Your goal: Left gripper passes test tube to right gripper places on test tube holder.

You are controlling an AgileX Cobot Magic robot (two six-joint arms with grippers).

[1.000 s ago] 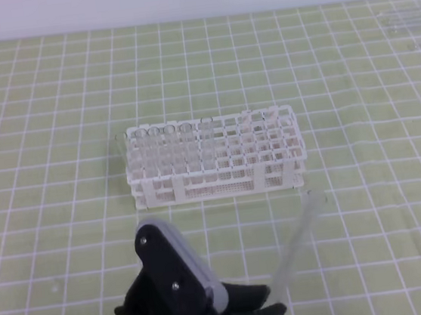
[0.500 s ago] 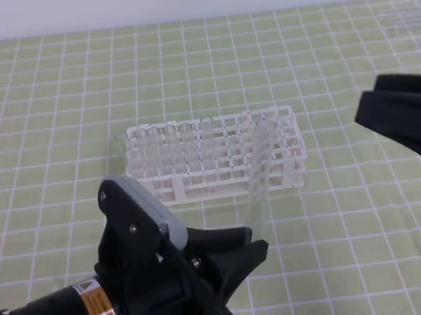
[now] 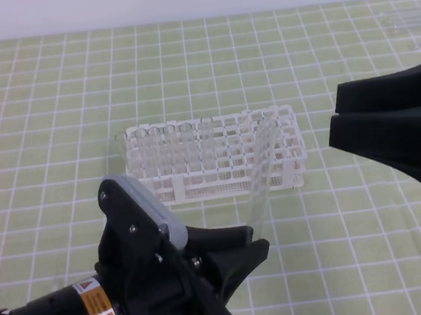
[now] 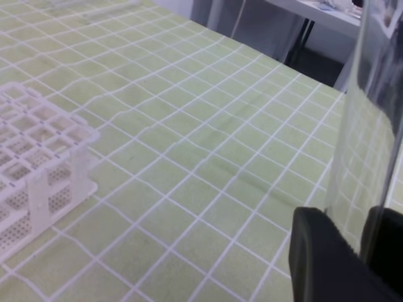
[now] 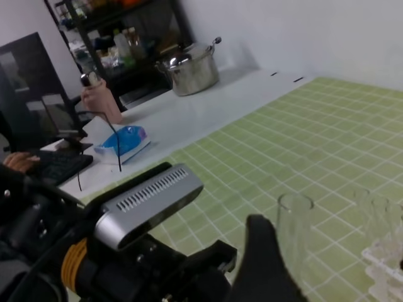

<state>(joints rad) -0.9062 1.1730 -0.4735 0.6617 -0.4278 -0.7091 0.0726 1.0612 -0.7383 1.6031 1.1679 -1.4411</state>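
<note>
The right gripper (image 3: pixel 337 122) has slid closer to the test tube holder (image 3: pixel 214 157), jaws spread; the left gripper (image 3: pixel 252 245) pinches the test tube (image 3: pixel 259 173) before it

Black wedge pincers (image 3: pixel 244 249), grey module, orange label.

Left pincer (image 3: pixel 252 245) clamped, right pincer (image 3: pixel 337 122) agape

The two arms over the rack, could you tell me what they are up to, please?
The left end effector holds a clear test tube nearly upright by its lower end, in front of the white test tube holder, which already has tubes in its left holes. The right end effector is open, to the tube's right, not touching it. No handover yet.
</note>
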